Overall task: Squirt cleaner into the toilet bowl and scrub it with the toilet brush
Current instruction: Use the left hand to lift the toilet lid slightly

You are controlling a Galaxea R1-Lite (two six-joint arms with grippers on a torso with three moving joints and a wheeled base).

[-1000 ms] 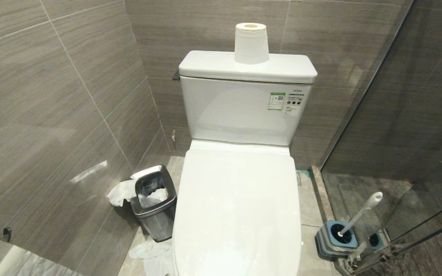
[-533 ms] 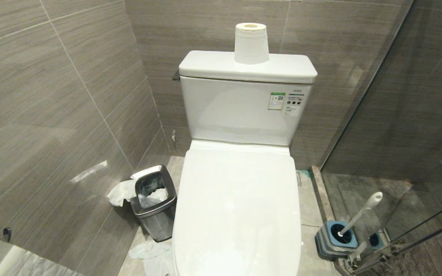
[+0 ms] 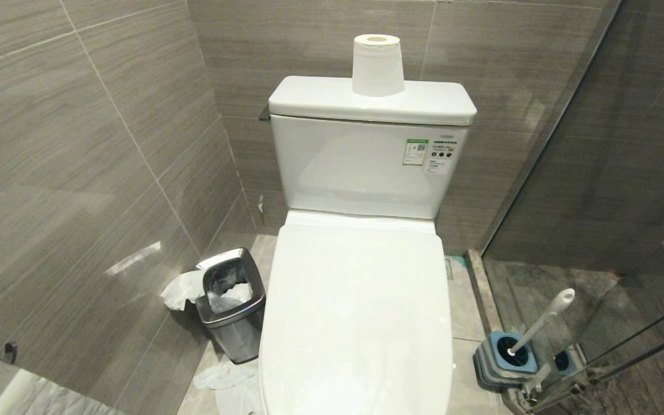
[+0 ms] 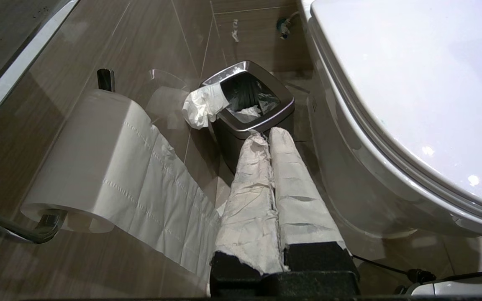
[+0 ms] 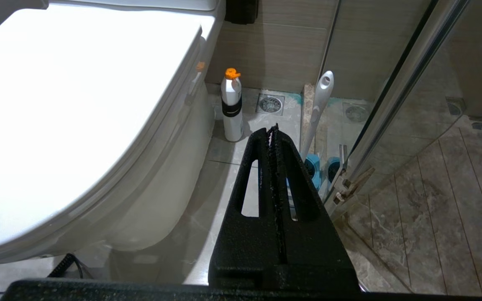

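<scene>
Grey tiled walls close in around the toilet bowl, whose lid is down; a paper roll stands on the tank. On the floor left of the bowl sits a small steel bin, and right of the bowl, against the glass door, the toilet brush leans in its blue-grey holder. A white bottle with an orange cap stands on the floor beside the bowl's base. My left end effector, wrapped in paper, is pressed together short of the bin. My right end effector is pressed together too, held back in front of bowl and brush.
</scene>
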